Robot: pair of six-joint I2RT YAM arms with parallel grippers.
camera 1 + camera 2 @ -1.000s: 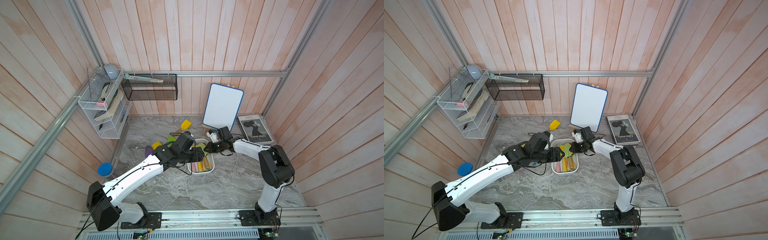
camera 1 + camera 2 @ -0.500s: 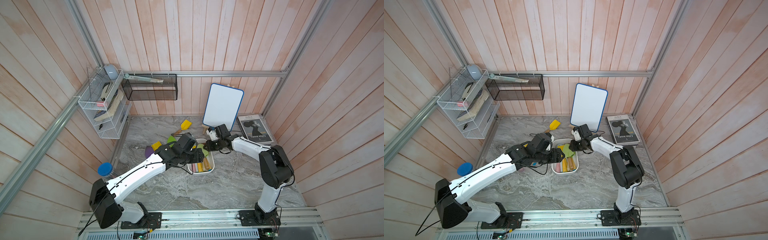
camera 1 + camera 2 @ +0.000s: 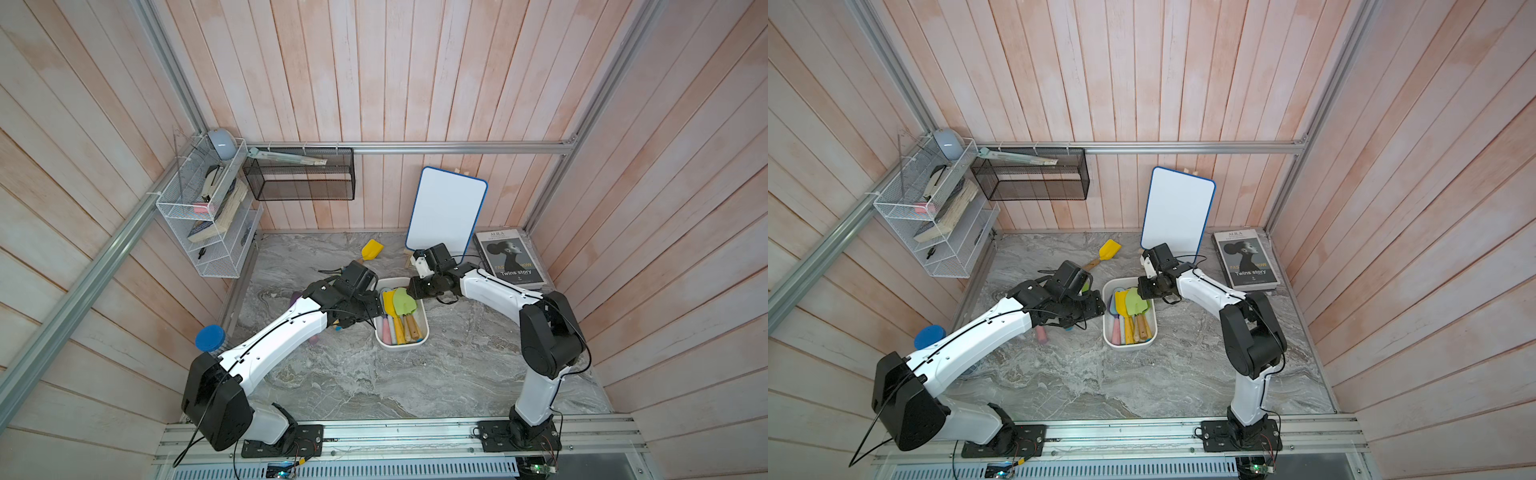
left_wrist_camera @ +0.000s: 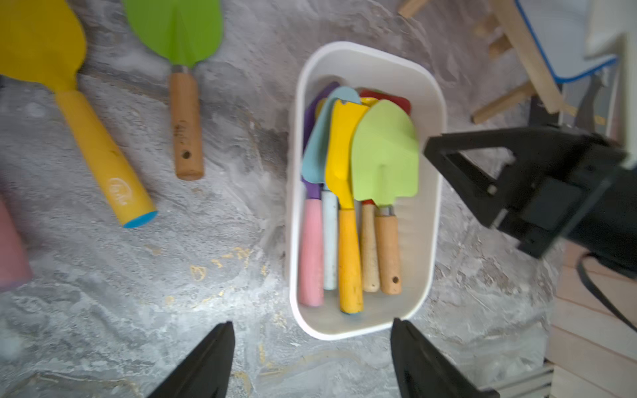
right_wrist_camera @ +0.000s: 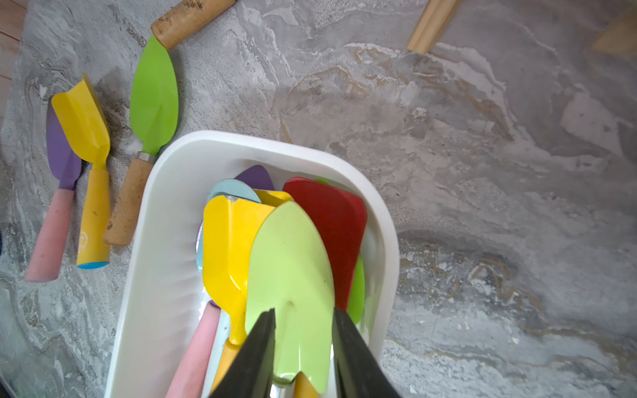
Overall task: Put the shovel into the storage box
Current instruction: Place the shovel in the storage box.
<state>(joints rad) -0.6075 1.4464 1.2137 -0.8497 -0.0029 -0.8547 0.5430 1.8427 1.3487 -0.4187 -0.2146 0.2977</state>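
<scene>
Shovel (image 5: 291,262) lying in storage box (image 5: 165,193) | right jaws part-open, apparently clear above its blade | left jaws wide, empty

Grey marble tabletop (image 3: 415,382): white storage box (image 3: 401,346) at ctr, green shovel (image 4: 184,103) just beside it, yellow shovel (image 3: 371,250) upper-mid, book (image 3: 509,259) upper right, whiteboard (image 3: 446,212) standing at back.

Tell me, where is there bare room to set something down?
Barest: the marble between the storage box and the front rail; also, under the right arm, between box and magazine. Crowded: loose shovels beside the box, which is itself full.
</scene>
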